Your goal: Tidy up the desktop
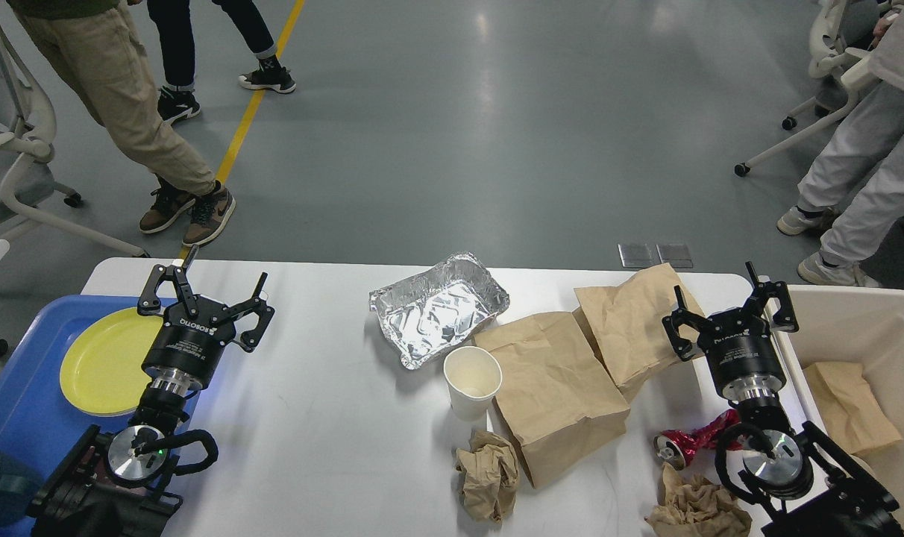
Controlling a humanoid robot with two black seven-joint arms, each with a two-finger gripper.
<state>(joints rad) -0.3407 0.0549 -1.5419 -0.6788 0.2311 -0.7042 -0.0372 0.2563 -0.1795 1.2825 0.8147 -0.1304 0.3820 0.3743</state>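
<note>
The white desktop carries litter. A crumpled foil tray lies at the back centre, a white paper cup stands in front of it. Two flat brown paper bags lie right of the cup. Crumpled brown paper wads lie at the front. A crushed red can lies by my right arm. My left gripper is open and empty over the desktop's left edge. My right gripper is open and empty above the right bag's edge.
A blue tray at the left holds a yellow plate. A beige bin at the right holds a brown paper bag. People's legs and office chairs stand on the grey floor beyond the table.
</note>
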